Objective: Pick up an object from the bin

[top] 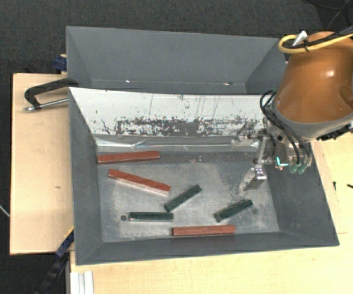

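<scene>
Tool (254, 180) hangs near the bin's (302, 207) right wall above a dark green bar (233, 210), spread unclear.

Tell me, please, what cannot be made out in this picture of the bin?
- Camera view: the arm's orange cover hides the far right corner of the bin.
- The pincer covers the floor right beneath it.
- Whether the pincer hangs above the dark green bar or beside it: too small to tell.

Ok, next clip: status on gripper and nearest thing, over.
Gripper over bin's right side, nothing seen held. Nearest: dark green bar, flat on floor, just below it in view. Red bar apart beside it; nothing on top.
</scene>
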Robot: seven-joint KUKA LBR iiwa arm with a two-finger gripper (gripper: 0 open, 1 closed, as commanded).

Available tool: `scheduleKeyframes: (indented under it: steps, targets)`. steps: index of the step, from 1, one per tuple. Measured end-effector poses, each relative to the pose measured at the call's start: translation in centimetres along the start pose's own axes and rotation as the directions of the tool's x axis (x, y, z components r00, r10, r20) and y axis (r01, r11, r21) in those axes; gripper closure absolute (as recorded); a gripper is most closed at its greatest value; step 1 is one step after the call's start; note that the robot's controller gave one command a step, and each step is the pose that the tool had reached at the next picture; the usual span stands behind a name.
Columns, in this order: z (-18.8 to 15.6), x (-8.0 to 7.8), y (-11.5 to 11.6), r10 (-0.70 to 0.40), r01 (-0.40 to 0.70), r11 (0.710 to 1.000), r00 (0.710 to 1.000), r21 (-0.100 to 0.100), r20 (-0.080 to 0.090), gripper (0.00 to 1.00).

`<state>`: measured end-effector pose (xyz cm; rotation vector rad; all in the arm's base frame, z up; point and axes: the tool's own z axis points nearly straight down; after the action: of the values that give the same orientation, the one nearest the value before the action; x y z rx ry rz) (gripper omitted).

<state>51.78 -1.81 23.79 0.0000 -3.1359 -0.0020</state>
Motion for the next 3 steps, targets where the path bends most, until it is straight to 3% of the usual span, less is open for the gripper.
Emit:
scheduleKeyframes:
  steps: [1,2,3]
  targets:
    - [-0.3,-0.1,0.0,0.000,0.000,1.000,1.000,0.000,0.007,0.00]
    - [4.5,0.2,-1.0,-0.018,0.018,1.000,1.000,0.001,0.014,0.00]
    - [11.3,-1.5,-0.3,-0.089,0.089,0.996,0.996,0.002,0.011,0.00]
